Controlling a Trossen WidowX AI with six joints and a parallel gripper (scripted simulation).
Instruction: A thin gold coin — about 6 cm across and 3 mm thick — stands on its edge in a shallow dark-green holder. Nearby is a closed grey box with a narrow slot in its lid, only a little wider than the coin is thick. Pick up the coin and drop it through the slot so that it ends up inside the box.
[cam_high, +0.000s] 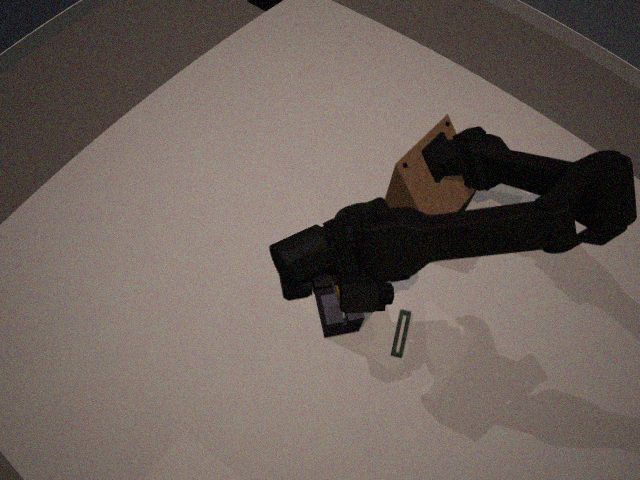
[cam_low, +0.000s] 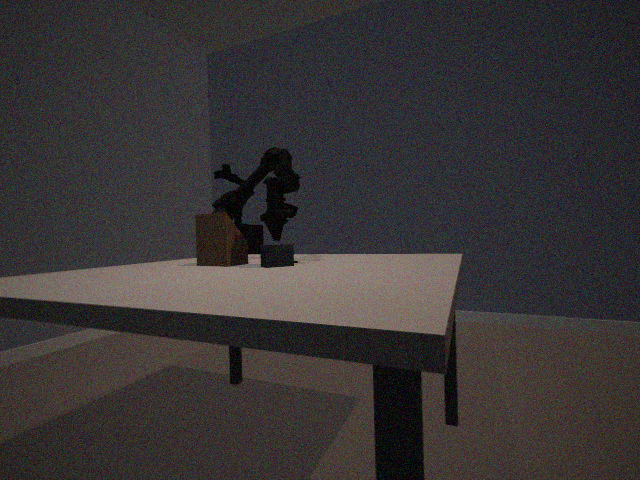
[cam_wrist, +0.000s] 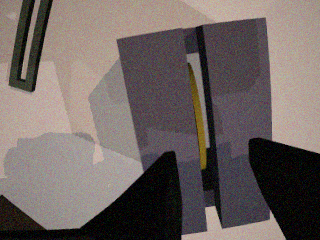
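The grey box (cam_high: 330, 307) (cam_low: 277, 255) (cam_wrist: 155, 90) stands on the table with its slot running nearly upright in the wrist view. The gold coin (cam_wrist: 200, 125) is on edge in the slot, seen as a thin sliver between the two lid halves; how deep it sits I cannot tell. A small yellow glint of it shows in the top view. My gripper (cam_low: 277, 238) (cam_wrist: 212, 156) is over the box, its fingers apart on either side of the slot and not touching the coin. The dark-green holder (cam_high: 397, 353) (cam_wrist: 20, 50) is empty beside the box.
A brown wooden block (cam_high: 439, 193) (cam_low: 211, 240) with a slanted face stands near the arm, farther up than the box and the holder in the top view. The arm hides part of the block and box there. Shadows of the arm fall over the box and holder area.
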